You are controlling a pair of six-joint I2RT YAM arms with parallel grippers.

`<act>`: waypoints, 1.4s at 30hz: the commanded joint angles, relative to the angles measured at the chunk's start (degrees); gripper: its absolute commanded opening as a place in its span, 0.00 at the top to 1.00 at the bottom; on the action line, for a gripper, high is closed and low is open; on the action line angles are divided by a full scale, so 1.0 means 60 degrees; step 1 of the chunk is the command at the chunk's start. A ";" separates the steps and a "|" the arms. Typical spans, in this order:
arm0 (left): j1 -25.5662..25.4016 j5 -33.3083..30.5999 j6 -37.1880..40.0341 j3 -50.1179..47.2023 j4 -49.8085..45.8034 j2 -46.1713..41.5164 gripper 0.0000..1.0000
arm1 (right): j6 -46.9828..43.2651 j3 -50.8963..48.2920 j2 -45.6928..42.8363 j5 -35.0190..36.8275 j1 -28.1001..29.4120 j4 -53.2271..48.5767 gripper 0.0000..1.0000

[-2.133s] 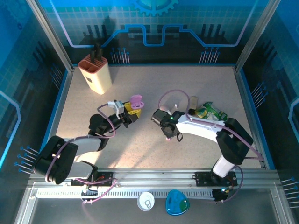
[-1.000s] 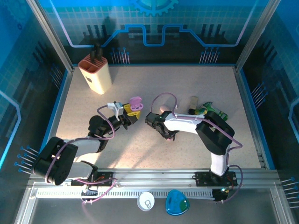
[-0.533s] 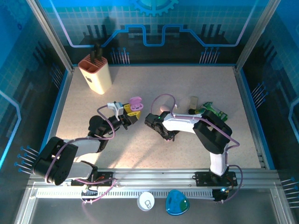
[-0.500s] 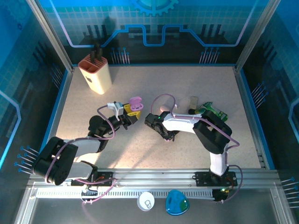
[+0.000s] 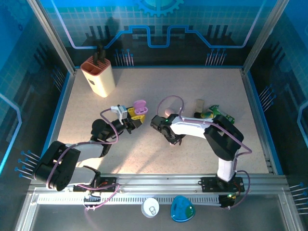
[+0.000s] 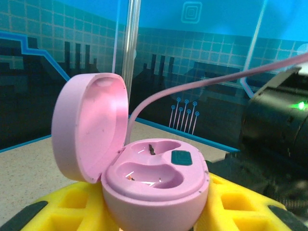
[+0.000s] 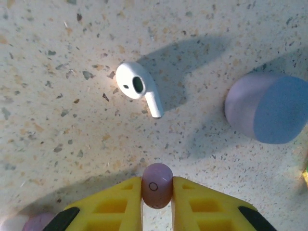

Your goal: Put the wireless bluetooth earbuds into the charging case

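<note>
Pink plastic, centre-left above the table (image 5: pixel 202 86): an open charging case (image 6: pixel 156 175), clamped between the yellow fingers (image 6: pixel 72 204) of my left pincer (image 5: pixel 135 119). Its lid (image 6: pixel 89 130) stands hinged up on the left of the left wrist view. The base faces up with two moulded wells and a small teal button (image 6: pixel 182 157) beside them.

My right pincer (image 7: pixel 157 191) points down at the table just right of the case in the top view. Its fingers are closed on a mauve earbud (image 7: pixel 157 183), one pad touching each side; whether the bud touches the speckled surface I cannot tell. A white earbud (image 7: pixel 137 86) lies free on the table ahead of that pincer, stem toward the lower right, near the held bud but apart from it. To its right sits a rounded lavender object (image 7: pixel 262 113), apart from both buds. At the lower left corner of the right wrist view, small white and lavender pieces (image 7: pixel 24 224) are cut off by the frame, too little visible to name.

Farther off in the top view:
- a beige holder (image 5: pixel 98 77) with dark handles stands at the far left corner;
- a green packet (image 5: pixel 219 114) lies behind my right arm;
- a white round item (image 5: pixel 150 208) and a blue rounded item (image 5: pixel 183 210) rest on the near ledge, below the arm bases in that view.
</note>
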 commanded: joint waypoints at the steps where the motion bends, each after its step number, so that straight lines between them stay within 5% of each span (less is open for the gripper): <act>1: 0.0076 0.0467 -0.0077 0.0055 0.0316 0.0176 0.63 | 0.0373 -0.0348 -0.1001 -0.1176 -0.0536 0.0402 0.79; 13: -0.0452 0.0778 0.0360 0.0440 0.0316 0.0758 0.63 | 0.1168 -0.1986 -0.3091 -0.5828 -0.2887 0.1964 0.78; 21: -0.0966 0.0728 0.0626 0.0697 0.0230 0.1170 0.64 | 0.1179 -0.2026 -0.3891 -0.6035 -0.3088 0.1788 0.78; 33: -0.1209 0.0992 0.0792 0.0822 0.0301 0.1320 0.64 | 0.0016 -0.0747 -0.6209 -0.6568 -0.2206 0.1239 0.78; 42: -0.1375 0.1197 0.1277 0.0789 0.0316 0.1293 0.64 | -0.0451 0.0251 -0.6324 -0.7158 -0.1175 0.2040 0.78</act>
